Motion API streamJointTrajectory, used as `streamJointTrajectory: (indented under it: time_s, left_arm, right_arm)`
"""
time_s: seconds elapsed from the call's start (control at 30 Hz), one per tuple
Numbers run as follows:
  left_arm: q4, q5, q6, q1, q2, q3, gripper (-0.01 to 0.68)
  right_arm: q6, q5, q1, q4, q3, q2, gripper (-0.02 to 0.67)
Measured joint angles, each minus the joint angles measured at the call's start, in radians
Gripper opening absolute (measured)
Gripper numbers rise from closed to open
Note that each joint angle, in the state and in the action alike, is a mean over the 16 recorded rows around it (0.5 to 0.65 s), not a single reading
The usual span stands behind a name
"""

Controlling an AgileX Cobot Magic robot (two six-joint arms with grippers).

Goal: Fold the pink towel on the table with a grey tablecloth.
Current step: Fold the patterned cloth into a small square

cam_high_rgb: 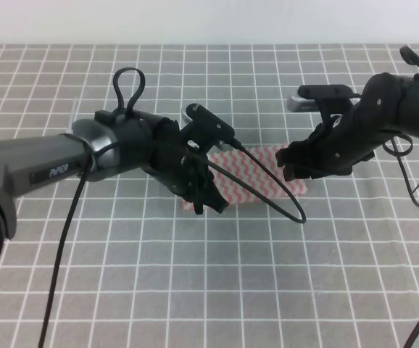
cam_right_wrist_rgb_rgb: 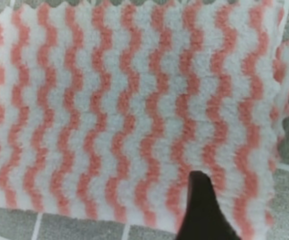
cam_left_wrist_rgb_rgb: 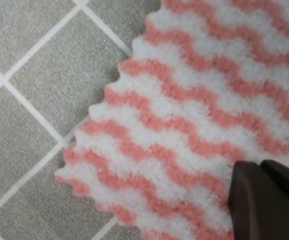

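The pink towel is seen lying on the table with a grey tablecloth a little beyond the centre of the exterior high view, largely hidden behind the two arms. It appears as a wide, shallow strip, and at its right end in the right wrist view a second scalloped edge shows beside the first, so it is judged to be lying already doubled, perhaps half folded. Both arms are brought low over opposite ends, presumably so that each end can be taken up and carried across together. The left gripper is set over the towel's near-left corner; in the left wrist view the cloth spreads from the fingers toward 10 and 12 o'clock. The right gripper hangs over the right end, the towel stretching away toward 9 o'clock. The left gripper's two fingertips show side by side, while the right gripper's stand apart, the second just showing at the edge of its view.
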Motion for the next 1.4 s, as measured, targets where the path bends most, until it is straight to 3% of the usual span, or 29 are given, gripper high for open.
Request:
streamJointTrajectory:
  time_s: [0.6,1.13,1.4]
  left_arm:
    - [-0.001,0.016,-0.016,-0.001,0.010,-0.001,0.000]
    - [0.001,0.012,-0.016,-0.001,0.009,-0.001,0.000]
    - [0.006,0.007,-0.016,0.001,-0.018,0.000,0.000]
  right_arm:
    - [-0.002,-0.017,0.000,0.028,-0.005,0.037,0.299]
    - [-0.047,0.081,-0.002,0.079,-0.120,0.052,0.022]
    - [-0.122,0.151,0.003,0.149,-0.185,0.052,-0.013]
